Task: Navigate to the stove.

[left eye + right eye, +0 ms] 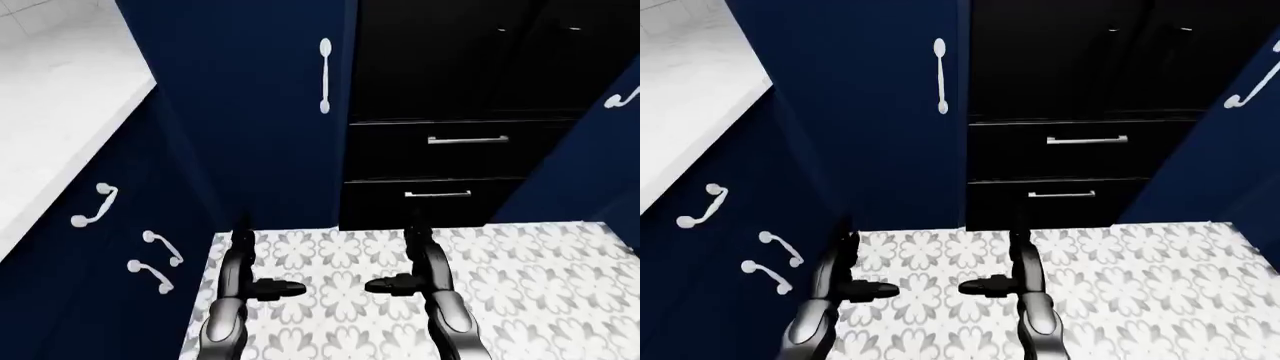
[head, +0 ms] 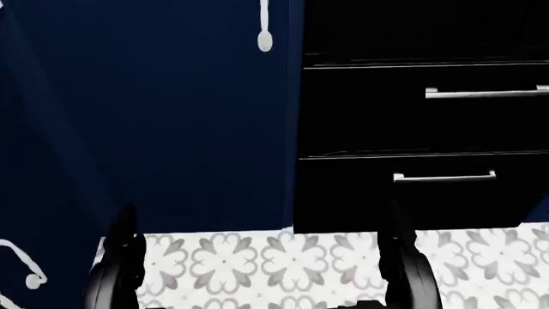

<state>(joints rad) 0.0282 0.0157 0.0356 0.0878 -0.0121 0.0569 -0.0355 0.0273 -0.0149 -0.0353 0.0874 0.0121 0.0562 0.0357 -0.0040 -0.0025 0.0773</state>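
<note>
No stove shows in any view. A black appliance with two drawers point(image 1: 455, 161) and silver bar handles stands at the upper middle, between navy cabinets. My left hand point(image 1: 262, 286) and right hand point(image 1: 395, 283) hang low over the patterned floor point(image 1: 540, 277), both empty, fingers pointing forward and spread open. In the head view only the dark hands show at the bottom.
A tall navy cabinet door point(image 1: 260, 105) with a white handle point(image 1: 325, 75) stands left of the black unit. A white counter point(image 1: 50, 112) over navy drawers point(image 1: 120, 247) runs along the left. Another navy cabinet point(image 1: 610, 150) closes the right side.
</note>
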